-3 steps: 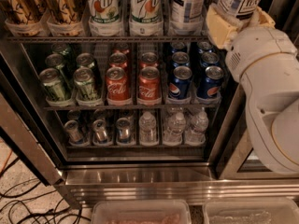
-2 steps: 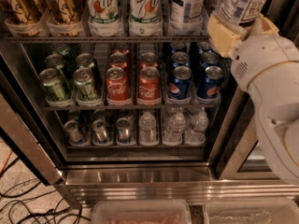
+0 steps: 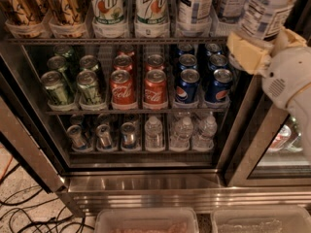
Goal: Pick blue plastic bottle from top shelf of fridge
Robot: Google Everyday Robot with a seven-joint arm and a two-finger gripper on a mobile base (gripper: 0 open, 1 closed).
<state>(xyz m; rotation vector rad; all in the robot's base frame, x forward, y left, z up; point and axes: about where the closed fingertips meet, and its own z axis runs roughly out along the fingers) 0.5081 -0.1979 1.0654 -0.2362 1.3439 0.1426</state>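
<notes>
At the upper right, the gripper [image 3: 266, 46] is clenched around the bottle [image 3: 265, 8], holding it nearly upright before the fridge's [image 3: 146, 183] right frame, just right of the top shelf [image 3: 116, 41].

Dim warm fridge [image 3: 30, 147] interior, glare on steel sill [image 3: 146, 192], bright-lit gripper [image 3: 268, 46] clasping blue plastic bottle [image 3: 265, 8] upper right
</notes>
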